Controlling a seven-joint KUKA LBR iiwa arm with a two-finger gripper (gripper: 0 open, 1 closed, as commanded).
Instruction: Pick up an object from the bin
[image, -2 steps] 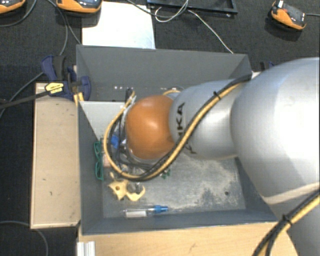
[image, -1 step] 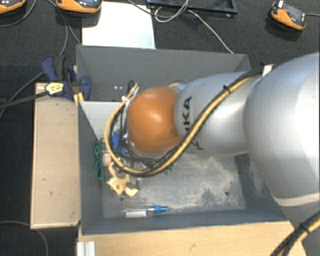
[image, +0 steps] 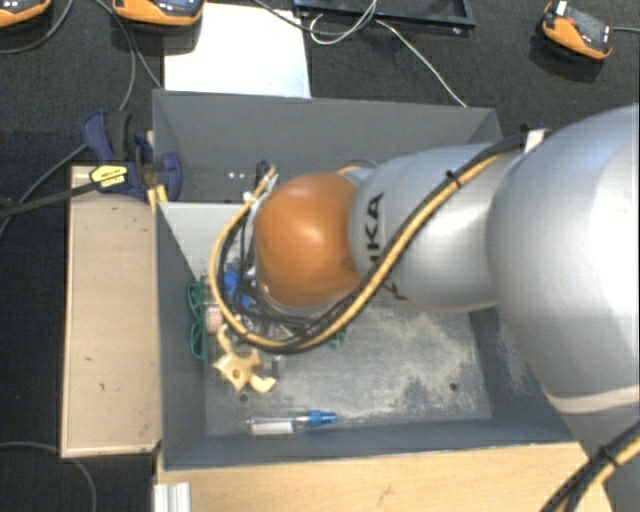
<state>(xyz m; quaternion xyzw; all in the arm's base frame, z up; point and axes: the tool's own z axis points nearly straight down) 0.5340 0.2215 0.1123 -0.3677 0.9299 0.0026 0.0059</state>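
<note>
At the left of the bin (image: 330, 140), my gripper (image: 262, 328) hangs near a cream plastic piece (image: 240, 372) on the floor. Jaws hidden, can't tell. Piece looks light, stiff; prob. best pinched across its narrow part.

Silver-grey arm (image: 520, 240) of smooth rounded segments — black lettering (image: 372, 226) on one link, a glossy orange domed cover (image: 300, 240) at the wrist, yellow and black cables (image: 447, 188) looped alongside.

Cream piece (image: 243, 373), irregular, on bin (image: 420, 360) floor, left side, just beside green looped item (image: 197, 322) at left wall. Clear tube (image: 290, 424), blue-capped, lying flat along near wall.
</note>
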